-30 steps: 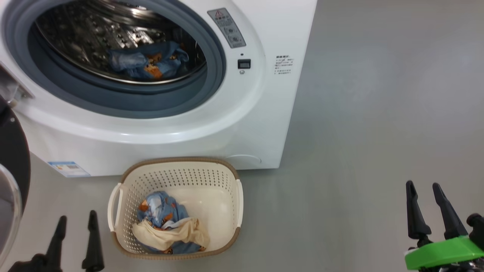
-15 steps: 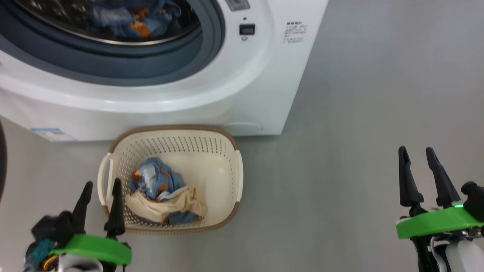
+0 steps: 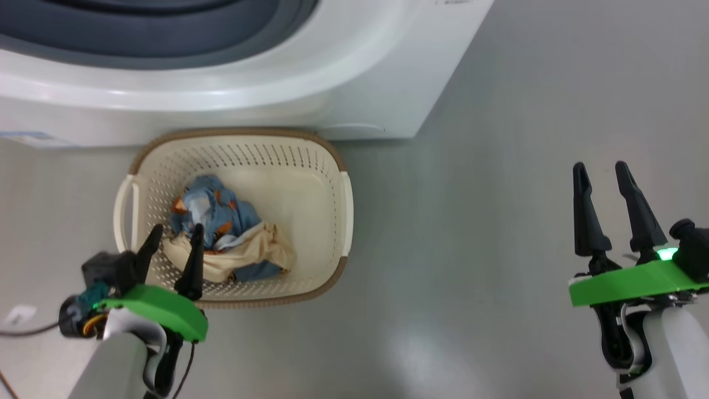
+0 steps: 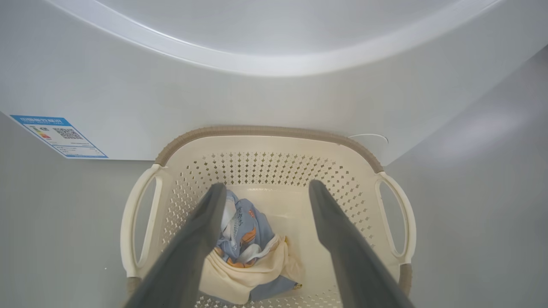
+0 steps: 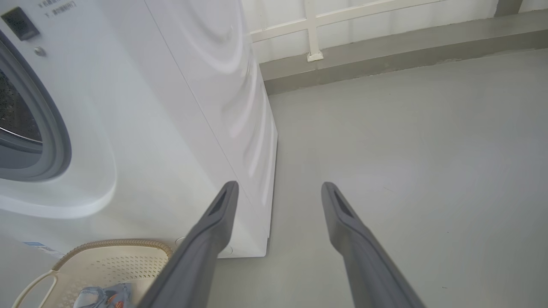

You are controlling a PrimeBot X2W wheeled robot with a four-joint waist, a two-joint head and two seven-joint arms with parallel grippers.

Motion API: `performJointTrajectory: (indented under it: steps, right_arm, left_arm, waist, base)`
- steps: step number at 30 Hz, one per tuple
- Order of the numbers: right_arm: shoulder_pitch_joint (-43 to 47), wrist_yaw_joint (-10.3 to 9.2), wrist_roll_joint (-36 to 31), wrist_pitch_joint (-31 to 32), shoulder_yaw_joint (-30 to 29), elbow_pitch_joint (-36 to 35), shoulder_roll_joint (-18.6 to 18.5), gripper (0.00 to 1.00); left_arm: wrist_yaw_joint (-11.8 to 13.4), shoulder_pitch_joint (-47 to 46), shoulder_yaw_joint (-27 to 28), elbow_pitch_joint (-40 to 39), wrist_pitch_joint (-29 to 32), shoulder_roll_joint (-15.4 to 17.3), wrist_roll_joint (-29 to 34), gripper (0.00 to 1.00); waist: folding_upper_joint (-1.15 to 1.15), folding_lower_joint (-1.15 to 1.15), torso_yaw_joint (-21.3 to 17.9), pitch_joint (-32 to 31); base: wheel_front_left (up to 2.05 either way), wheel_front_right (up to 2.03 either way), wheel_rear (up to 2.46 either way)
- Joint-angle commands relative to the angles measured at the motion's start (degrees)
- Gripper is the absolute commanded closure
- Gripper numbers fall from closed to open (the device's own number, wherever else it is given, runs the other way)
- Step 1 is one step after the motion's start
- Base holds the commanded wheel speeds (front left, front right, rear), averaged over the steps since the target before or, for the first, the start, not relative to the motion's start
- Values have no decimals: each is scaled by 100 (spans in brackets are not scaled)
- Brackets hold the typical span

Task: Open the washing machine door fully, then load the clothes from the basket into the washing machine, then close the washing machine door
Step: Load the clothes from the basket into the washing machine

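Observation:
The cream basket (image 3: 327, 160) (image 4: 265, 143) stands on the floor against the white washing machine (image 3: 354, 72) (image 5: 171, 128). In it lie the clothes (image 3: 221, 233) (image 4: 248, 252): light blue bear-print fabric with a cream piece across it. My left gripper (image 3: 176, 234) (image 4: 265, 190) hangs open above the basket's near left part, its fingertips over the clothes, nothing between them. My right gripper (image 3: 599, 169) (image 5: 278, 186) is open and empty over bare floor, far right of the basket. The grey door ring (image 3: 166, 33) shows at the top edge. The washing machine door is out of view.
Grey floor (image 3: 498, 166) spreads to the right of the machine. A blue label (image 4: 58, 134) sits on the machine's lower front. A white rail and grey kerb (image 5: 385, 55) run along the far wall. A dark cable (image 3: 27, 331) lies at the lower left.
The head camera has tilted down, so the drum has slid out of the top. My left gripper has come forward over the basket's near left corner, above the clothes.

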Motion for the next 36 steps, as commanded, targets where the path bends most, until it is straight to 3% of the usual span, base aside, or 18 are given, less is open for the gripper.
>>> performJointTrajectory:
  steps: [1,12,18,36]
  right_arm:
    - [-86,32,-44,-46,121,-149,5,0]
    - [-357,32,-87,-46,147,-204,118,0]
    - [-454,32,-94,-46,221,-237,154,0]
    - [-630,32,-95,-46,396,-342,220,0]
  left_arm:
    - [4,-215,15,128,-37,254,-66,0]
    - [4,-1419,-959,1657,-13,477,-548,0]
    - [4,-1934,-1451,2291,334,639,-773,0]
    - [4,-2830,-2151,3121,1201,1063,-949,0]
  waist:
    - [0,0,-85,400]
    - [0,0,-276,1001]
    - [0,0,-381,1199]
    - [0,0,-690,1656]
  base:
    - [0,0,0]
    - [0,0,0]
    - [0,0,0]
    - [0,0,0]
